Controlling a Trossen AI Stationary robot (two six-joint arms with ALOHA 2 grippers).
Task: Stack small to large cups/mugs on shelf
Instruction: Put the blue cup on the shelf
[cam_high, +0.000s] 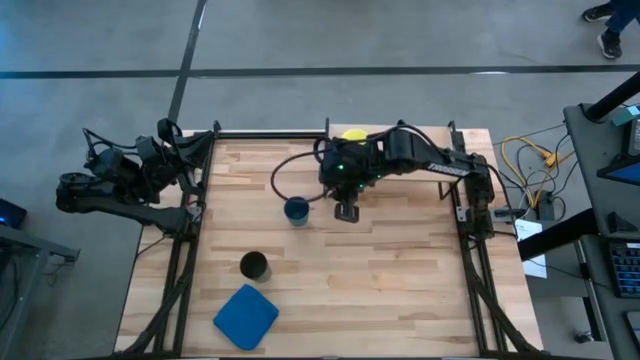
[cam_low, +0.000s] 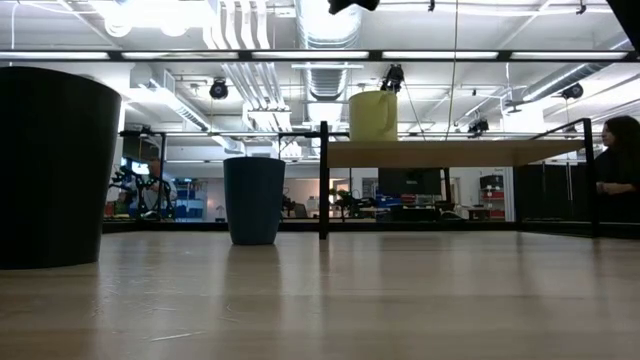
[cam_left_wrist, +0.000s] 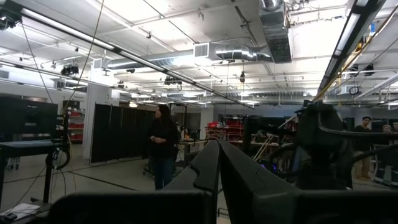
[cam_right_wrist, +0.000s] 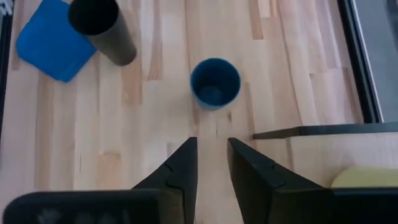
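**R gripper above table nr blue cup**

R gripper (cam_high: 346, 212) hangs just beside dark blue cup (cam_high: 296, 210), fingers narrowly apart, empty. Yellow mug (cam_low: 373, 116) on shelf (cam_low: 450, 153). Black cup (cam_high: 254, 265) nr blue cloth (cam_high: 245, 316). L gripper (cam_left_wrist: 214, 163) off-table, prob. closed.

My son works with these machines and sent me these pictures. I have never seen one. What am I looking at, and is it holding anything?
It is a robot with two dark arms at a wooden table. One camera looks down from above, one sits at table height, one rides on each wrist. The right gripper hangs open and empty near the dark blue cup. The left gripper, fingers together, waits off the table's left side. The yellow mug stands on the shelf. The black cup and a blue cloth are on the table.
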